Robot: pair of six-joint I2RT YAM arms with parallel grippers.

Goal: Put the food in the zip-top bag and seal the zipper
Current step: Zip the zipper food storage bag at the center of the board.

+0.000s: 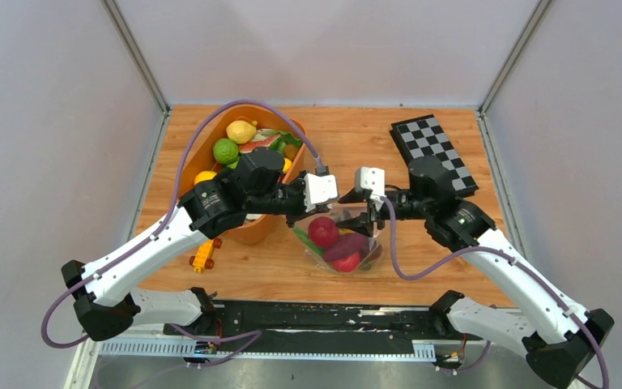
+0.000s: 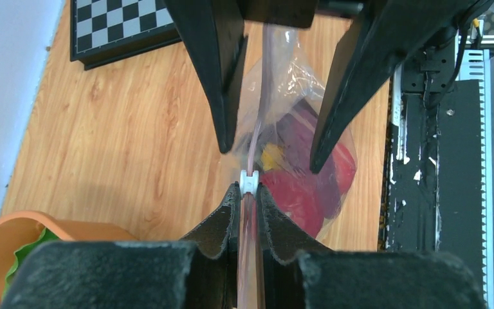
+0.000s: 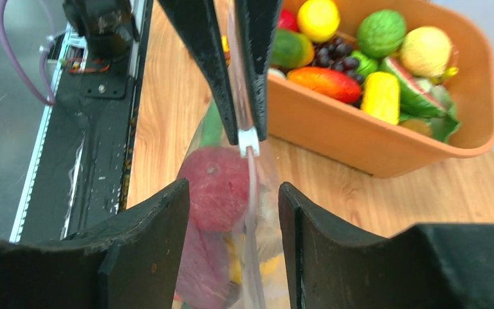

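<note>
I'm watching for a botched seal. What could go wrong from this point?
1. The right gripper straddles the zipper with its jaws open. If the left gripper, clamped on the white slider, pulls, the zip-top bag may drag instead of closing.
2. The red food bulges close under the mouth and could jam the seal.

A desk (image 1: 356,138) of orange-brown wood carries four things. At its far left sits an orange oval plastic tub (image 1: 253,230) heaped with toy produce (image 1: 226,151). Just beside the tub's near end lies a small yellow toy car (image 1: 203,254). A black-and-white checkerboard (image 1: 431,150) lies at the far right. Near the front middle rests a clear crinkly plastic zip-top bag (image 1: 345,243) holding red and purple toy food (image 1: 324,231).
</note>
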